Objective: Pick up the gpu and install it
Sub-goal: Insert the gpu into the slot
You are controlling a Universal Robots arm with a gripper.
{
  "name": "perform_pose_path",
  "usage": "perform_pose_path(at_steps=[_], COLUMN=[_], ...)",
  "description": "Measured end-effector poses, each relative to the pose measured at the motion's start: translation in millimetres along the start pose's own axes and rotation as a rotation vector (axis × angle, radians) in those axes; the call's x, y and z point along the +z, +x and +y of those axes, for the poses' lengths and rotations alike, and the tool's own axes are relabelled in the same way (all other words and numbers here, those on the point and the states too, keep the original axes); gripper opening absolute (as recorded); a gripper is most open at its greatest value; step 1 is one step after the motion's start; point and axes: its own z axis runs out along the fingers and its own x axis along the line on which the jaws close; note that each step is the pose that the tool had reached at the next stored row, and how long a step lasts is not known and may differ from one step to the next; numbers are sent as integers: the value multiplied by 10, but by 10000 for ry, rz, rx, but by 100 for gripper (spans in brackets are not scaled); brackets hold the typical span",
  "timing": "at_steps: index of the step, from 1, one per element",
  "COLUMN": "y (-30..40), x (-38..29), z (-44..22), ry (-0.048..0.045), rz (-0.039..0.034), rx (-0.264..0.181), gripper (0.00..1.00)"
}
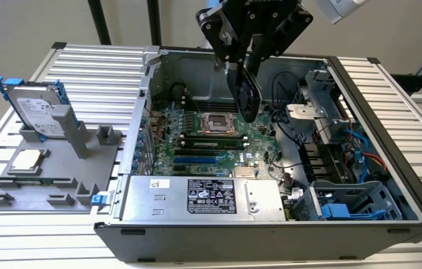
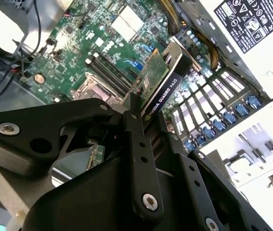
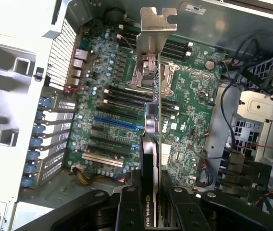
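Fingers [image 3: 128, 211] pinching gpu [image 3: 151, 120] edge-on above motherboard [image 3: 112, 110], card's upper end hidden between them

Exterior view looks down on the case [image 1: 255, 244]; both wrist views face its motherboard [image 3: 112, 96] closely.

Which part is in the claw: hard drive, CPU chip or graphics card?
The gpu, gripped by the claw above the motherboard; the hard drive and CPU chip sit on the gray holder.
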Motion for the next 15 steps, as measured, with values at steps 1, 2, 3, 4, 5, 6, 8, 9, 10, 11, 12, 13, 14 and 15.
perform_pose_path(at_steps=[1, 2, 3, 4, 5, 6, 8, 9, 10, 11, 12, 13, 14, 15], y=[0, 0, 0, 0, 0, 0, 0, 0, 0, -1, 0, 0, 0, 0], x=[0, -1, -1, -2, -2, -2, -3, -3, -4, -4, -4, -5, -5, -5], z=[0, 0, 0, 0, 0, 0, 1, 1, 1, 1, 1, 1, 1, 0], ry=[-2, -3, -5, -7, -9, -11, -14, -17, -18, -20, -22, -24, -26, -29], rz=[2, 4, 7, 9, 11, 14, 18, 21, 24, 27, 30, 32, 35, 37], rx=[-48, -95, -141, -191, -240, -291, -392, -449, -507, -565, -623, -677, -732, -787], gripper=[0, 0, 0, 0, 0, 0, 0, 0, 0, 0, 0, 0, 0, 0])
